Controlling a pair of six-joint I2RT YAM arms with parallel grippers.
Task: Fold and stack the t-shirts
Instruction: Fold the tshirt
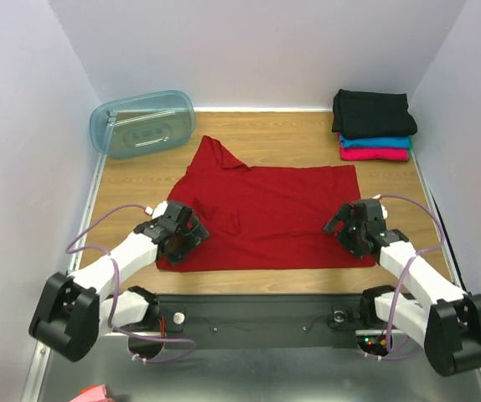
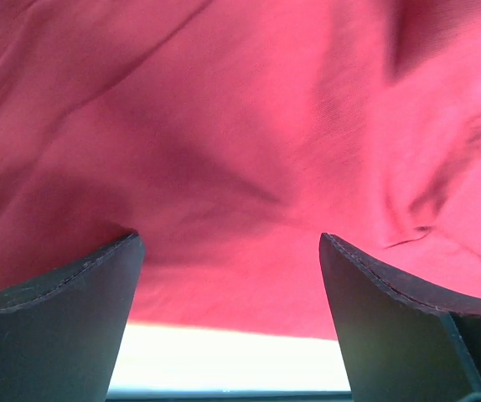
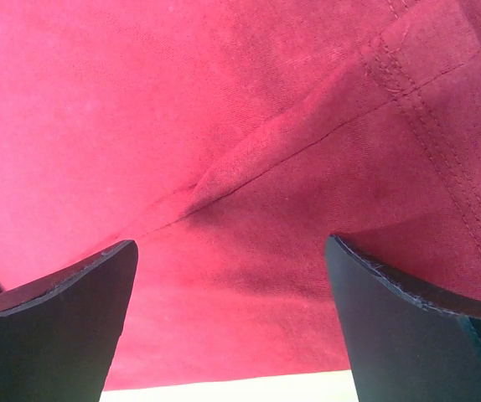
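A deep red t-shirt (image 1: pixel 266 213) lies spread flat across the middle of the wooden table, one sleeve pointing to the back left. My left gripper (image 1: pixel 180 232) hovers over the shirt's near left corner, jaws wide open; in its wrist view red cloth (image 2: pixel 240 151) fills the gap above the near hem. Over the near right part of the shirt my right gripper (image 1: pixel 354 229) is open too, with a folded seam (image 3: pixel 307 142) lying ahead of its fingers. At the back right stands a stack of folded t-shirts: black (image 1: pixel 372 112) on top, teal blue (image 1: pixel 376 142) under it, magenta pink (image 1: pixel 376 154) lowest.
A translucent pale blue plastic tub (image 1: pixel 142 123) leans at the back left corner. White walls close the table on three sides. A black rail (image 1: pixel 266 316) with both arm bases runs along the near edge. Bare wood (image 1: pixel 299 134) shows between the shirt and the stack.
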